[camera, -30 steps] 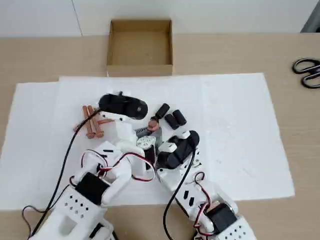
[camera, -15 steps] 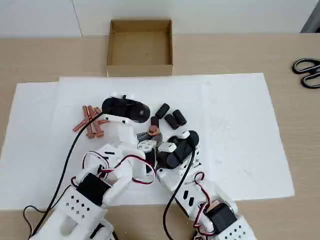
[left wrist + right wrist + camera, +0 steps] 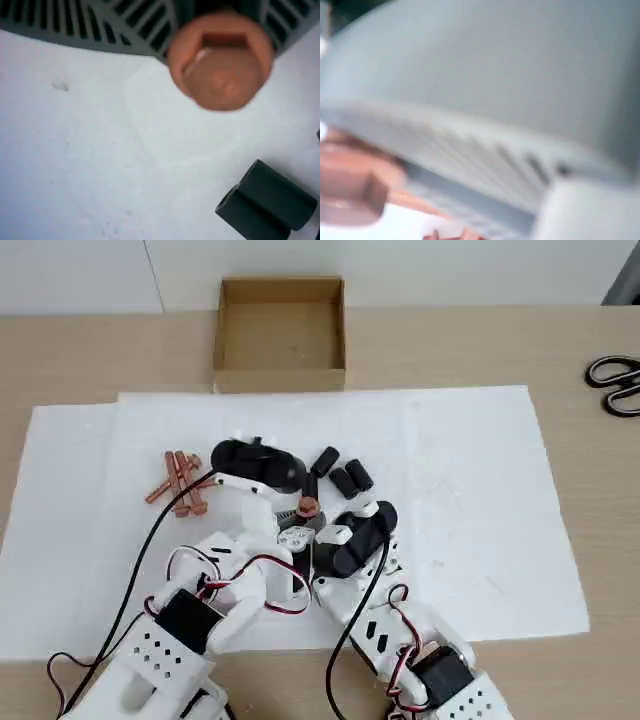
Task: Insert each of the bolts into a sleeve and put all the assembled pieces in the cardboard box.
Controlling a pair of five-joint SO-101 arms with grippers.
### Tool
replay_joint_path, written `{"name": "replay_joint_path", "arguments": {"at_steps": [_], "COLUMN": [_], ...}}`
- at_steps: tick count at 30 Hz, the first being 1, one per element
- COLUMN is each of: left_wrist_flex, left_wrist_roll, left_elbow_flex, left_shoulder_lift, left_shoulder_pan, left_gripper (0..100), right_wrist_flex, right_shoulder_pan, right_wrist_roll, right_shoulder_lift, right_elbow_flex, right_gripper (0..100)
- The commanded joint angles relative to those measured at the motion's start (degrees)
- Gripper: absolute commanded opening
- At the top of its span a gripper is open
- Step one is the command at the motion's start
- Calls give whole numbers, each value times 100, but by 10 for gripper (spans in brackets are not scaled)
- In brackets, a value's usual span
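Copper bolts (image 3: 180, 481) clustered — black sleeves (image 3: 342, 474) close together — cardboard box (image 3: 281, 332) open.

a light brown wooden table (image 3: 480, 340) runs under everything, and a white wall (image 3: 420, 270) stands behind it at 12 o'clock. a big white paper sheet (image 3: 470, 500) lies flat in the middle of the table, and a second white sheet (image 3: 60, 530) sticks out from it at 9 o'clock, the two lying partly on each other. a pair of black scissors (image 3: 615, 383) lies on the bare wood between 2 and 3 o'clock, well apart from the paper, with its round handles pointing in toward the middle.
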Motion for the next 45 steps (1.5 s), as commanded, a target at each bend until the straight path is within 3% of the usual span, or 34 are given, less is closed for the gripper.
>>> {"name": "replay_joint_path", "arguments": {"at_steps": [1, 4, 11, 17, 22, 32, 36, 40, 45], "left_wrist_flex": [53, 62, 79, 149, 765, 1222, 1820, 1960, 1837], "left_wrist_roll": [-149, -158, -158, -132, -132, -149, -193, -1714, -1916], "left_elbow_flex": [22, 22, 13, -136, -875, -1051, -998, -435, 338], "left_shoulder_lift": [18, 18, 18, 0, -237, -1538, -1987, -2198, -2514], "left_shoulder_pan": [-44, -44, -53, -79, -264, -2382, -3877, -5327, -5776], "left_gripper": [6, 21, 246, 256, 257, 257, 257, 257, 257], "right_wrist_flex": [-154, -154, -154, -154, -154, -303, -4, 919, 1385], "right_shoulder_pan": [40, 40, 40, 75, 154, 198, 743, 1367, 2009], "right_wrist_roll": [-35, -35, -35, -35, -35, -26, -18, 9, 527], "right_shoulder_lift": [-119, -119, -119, -119, -119, -57, -48, -40, 778], "right_elbow_flex": [-62, -62, -44, -44, -35, -26, -97, -782, -2444], "right_gripper": [4, 4, 4, 4, 4, 4, 4, 4, 4]}}
